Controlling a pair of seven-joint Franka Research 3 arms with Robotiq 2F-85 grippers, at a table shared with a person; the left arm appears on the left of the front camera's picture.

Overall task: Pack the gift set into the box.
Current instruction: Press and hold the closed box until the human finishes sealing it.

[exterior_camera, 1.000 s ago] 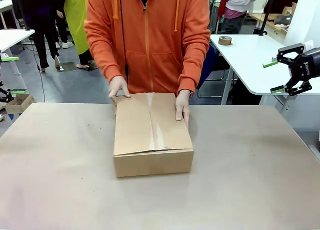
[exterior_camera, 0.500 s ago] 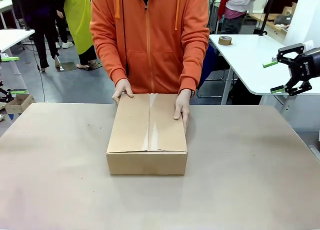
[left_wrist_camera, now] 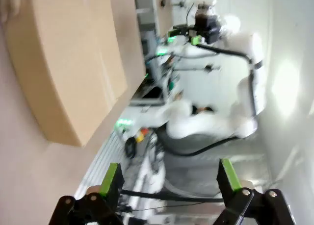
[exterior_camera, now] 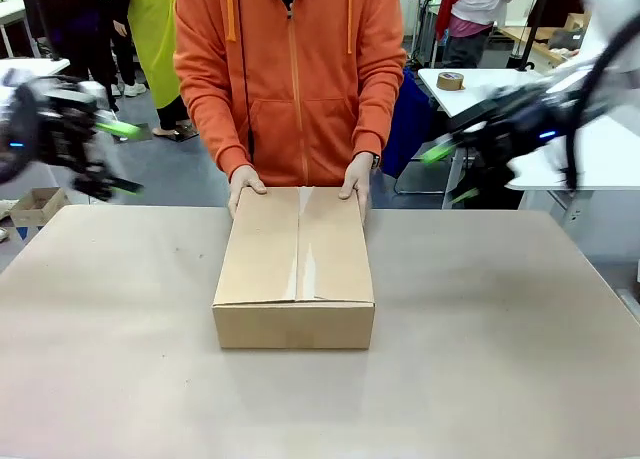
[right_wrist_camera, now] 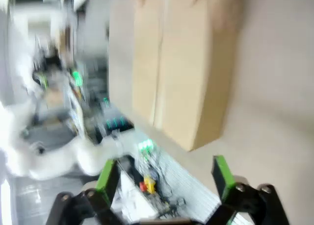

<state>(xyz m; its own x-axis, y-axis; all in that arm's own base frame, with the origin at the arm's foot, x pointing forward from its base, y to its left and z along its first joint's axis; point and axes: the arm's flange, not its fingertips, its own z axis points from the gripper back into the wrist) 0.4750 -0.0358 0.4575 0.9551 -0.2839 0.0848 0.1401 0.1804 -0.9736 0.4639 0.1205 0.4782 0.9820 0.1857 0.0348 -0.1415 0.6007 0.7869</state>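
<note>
The brown cardboard box (exterior_camera: 295, 269) lies at the middle of the table (exterior_camera: 500, 359) with its top flaps folded shut. A person in an orange hoodie rests both hands (exterior_camera: 245, 182) on its far corners. The gift set is hidden. My left gripper (exterior_camera: 125, 159) hangs blurred above the table's left far corner, open and holding nothing. My right gripper (exterior_camera: 450, 174) hangs blurred off the far right edge, also open and holding nothing. In the left wrist view the box (left_wrist_camera: 73, 63) sits beyond the spread fingers (left_wrist_camera: 110, 178). The right wrist view has the box (right_wrist_camera: 181, 63) ahead of its open gripper (right_wrist_camera: 162, 178).
A white side table (exterior_camera: 500, 109) at the back right holds a tape roll (exterior_camera: 450, 80). A small brown carton (exterior_camera: 35, 204) sits on the floor at far left. Other people stand behind. Bare tabletop surrounds the box.
Both arms have swung in toward the table and show motion blur. The person's hand slid from the box's right side to its far corner. The box, turned square earlier, now lies still.
</note>
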